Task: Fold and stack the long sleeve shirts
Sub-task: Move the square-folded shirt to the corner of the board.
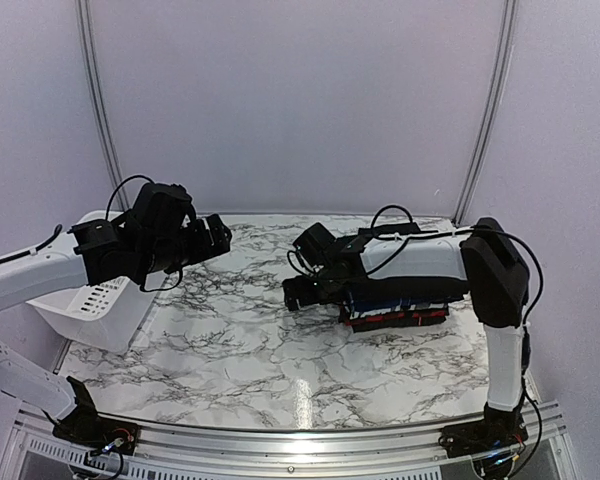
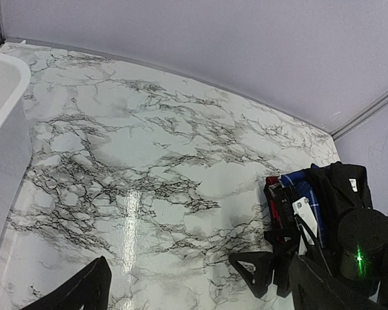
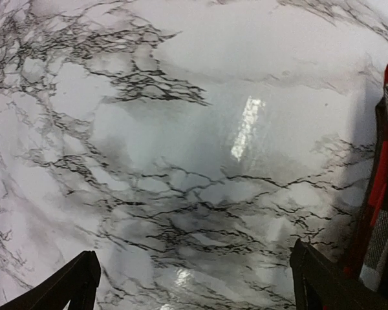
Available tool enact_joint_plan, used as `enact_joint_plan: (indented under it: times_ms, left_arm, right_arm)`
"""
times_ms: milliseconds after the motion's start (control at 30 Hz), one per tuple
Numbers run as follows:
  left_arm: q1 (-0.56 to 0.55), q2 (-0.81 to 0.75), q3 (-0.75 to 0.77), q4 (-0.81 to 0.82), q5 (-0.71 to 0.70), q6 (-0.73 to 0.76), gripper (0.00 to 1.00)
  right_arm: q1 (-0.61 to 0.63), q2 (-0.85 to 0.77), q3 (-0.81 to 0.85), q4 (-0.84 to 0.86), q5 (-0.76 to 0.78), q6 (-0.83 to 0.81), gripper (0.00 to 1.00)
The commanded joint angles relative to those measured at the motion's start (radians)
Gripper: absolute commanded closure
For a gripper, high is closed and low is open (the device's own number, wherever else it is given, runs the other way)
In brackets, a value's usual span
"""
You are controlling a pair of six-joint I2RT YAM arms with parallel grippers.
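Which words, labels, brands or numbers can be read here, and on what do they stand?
None can be read.
A small white patch by the folded shirts may be a tag, but is too blurred.
The white basket and the table show no text.

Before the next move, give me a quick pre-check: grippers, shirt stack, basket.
1. Left gripper open and empty: ok.
2. Right gripper open and empty: ok.
3. Stack folded, on the right side of the table: ok.
4. Stack edges squared: cannot tell; the right arm covers most of it.
5. Right gripper off the stack: ok; the stack lies to one side, not between its jaws.
6. Shirts left in the basket: cannot tell; its inside is hidden.
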Motion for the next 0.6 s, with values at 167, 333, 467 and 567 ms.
enact_joint_plan:
  times_ms: [167,333,467,567]
  left_arm:
    - [0.005,0.023,0.0,-0.015,0.004,-0.021,0.01]
    - [0.005,0.031,0.004,-0.017,0.012,-0.027,0.01]
    - [0.005,0.034,0.004,-0.016,0.014,-0.029,0.01]
    - [0.005,0.038,0.005,-0.015,0.019,-0.033,0.01]
  right_arm:
    - [-0.104,-0.043,-0.156,0.079,0.038,0.027,0.01]
    - [-0.157,-0.073,-0.22,0.103,0.049,0.027,0.02]
    - [-0.211,-0.098,-0.249,0.112,0.057,0.016,0.01]
    - [-0.264,-0.118,-0.269,0.125,0.059,0.004,0.01]
